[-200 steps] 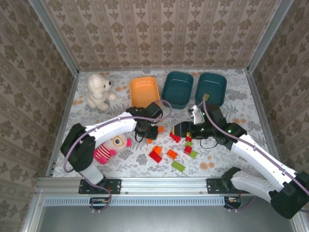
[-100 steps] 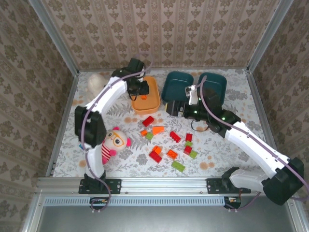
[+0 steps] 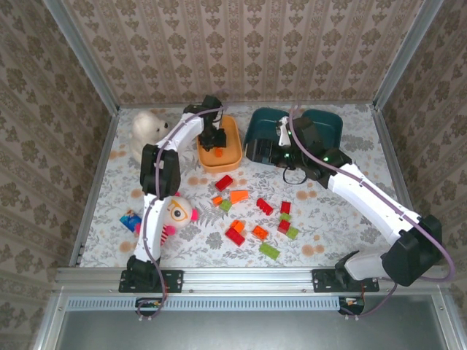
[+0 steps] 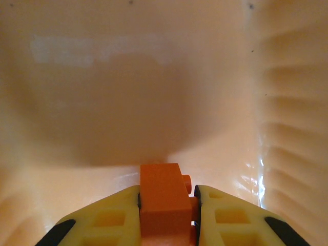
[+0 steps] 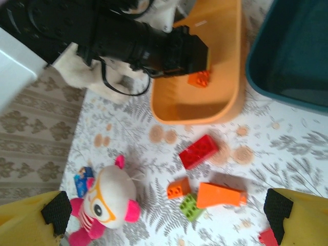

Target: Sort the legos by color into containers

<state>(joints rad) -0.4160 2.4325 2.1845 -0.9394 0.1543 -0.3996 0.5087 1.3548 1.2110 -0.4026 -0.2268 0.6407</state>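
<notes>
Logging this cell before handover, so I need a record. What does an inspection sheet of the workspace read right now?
Surface: floral-print table, no spills seen.
Job's things: orange tub, left teal tub and right teal tub along the back; about a dozen red, orange and green loose bricks mid-table.
Clutter: white plush bear, pink doll, small blue card.
Pincers: left pincer shut on an orange brick inside the orange tub; right pincer open, empty, at the left teal tub's near edge.
Cables: a cable along each arm; black loop beside the right wrist.
Surroundings: patterned walls, metal frame.
</notes>
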